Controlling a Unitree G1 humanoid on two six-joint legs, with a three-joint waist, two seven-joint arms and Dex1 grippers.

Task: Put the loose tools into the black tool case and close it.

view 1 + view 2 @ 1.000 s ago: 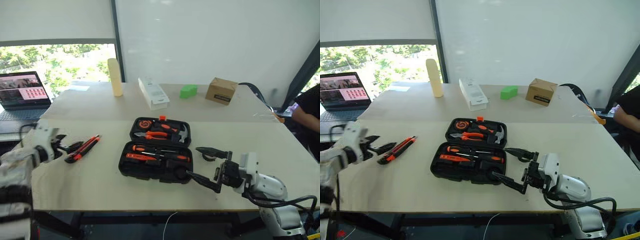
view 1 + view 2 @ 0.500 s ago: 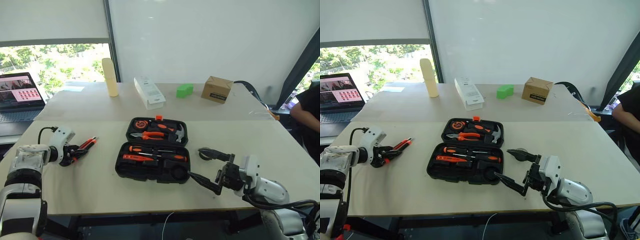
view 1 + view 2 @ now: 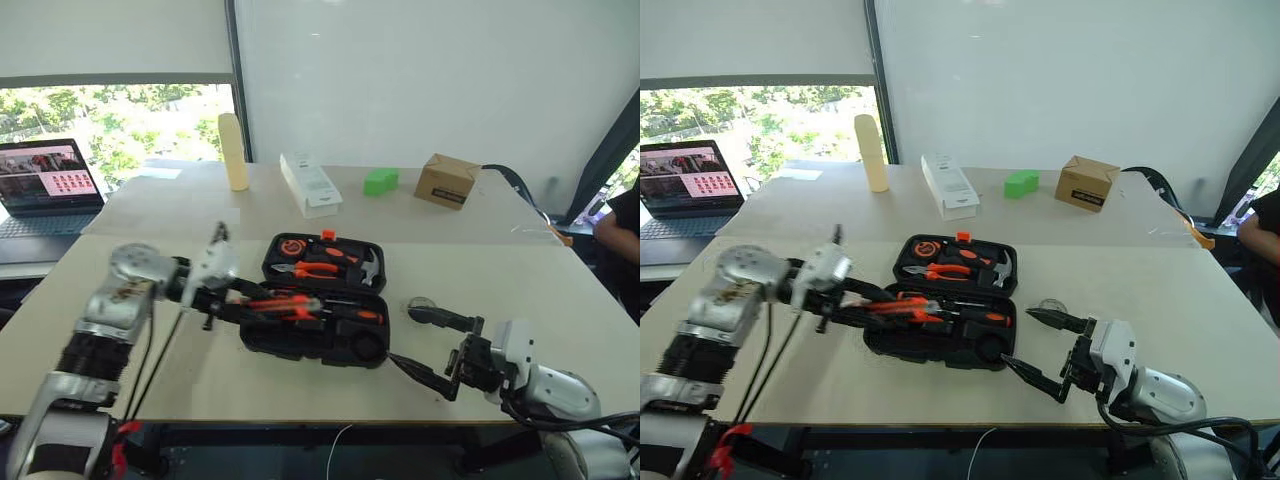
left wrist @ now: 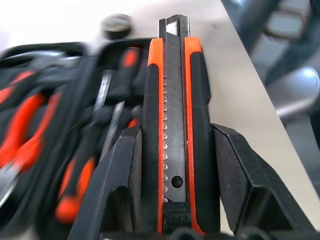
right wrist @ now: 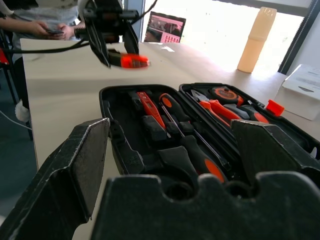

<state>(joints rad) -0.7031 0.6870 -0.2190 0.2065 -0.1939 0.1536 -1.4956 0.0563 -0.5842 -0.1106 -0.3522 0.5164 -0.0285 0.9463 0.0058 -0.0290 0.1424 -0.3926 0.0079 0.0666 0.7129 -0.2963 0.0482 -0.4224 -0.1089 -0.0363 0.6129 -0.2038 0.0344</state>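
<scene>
The black tool case (image 3: 300, 352) lies open in the middle of the table. Two orange-and-black screwdrivers (image 5: 150, 107) rest in its near half. My left gripper (image 3: 232, 298) is shut on the orange-black utility knife (image 4: 175, 125) and holds it low over the case's left part, pointing right. The fingers (image 4: 120, 190) clamp the knife's sides. My right gripper (image 3: 405, 338) stands open just right of the case's front corner, holding nothing. A small black tape roll (image 4: 116, 22) sits on the table right of the case, beside my right gripper.
Pliers (image 3: 310, 268), a hammer and a tape measure fill the case's far half. At the back stand a laptop (image 3: 50, 180), a yellow bottle (image 3: 233, 152), a white box (image 3: 310, 185), a green object (image 3: 378, 181) and a cardboard box (image 3: 446, 181). A person (image 3: 625, 230) sits at the right edge.
My left gripper closed on the utility knife at the table's left and carried it right, over the open case. The right gripper stayed open in place. The camera shifted.
</scene>
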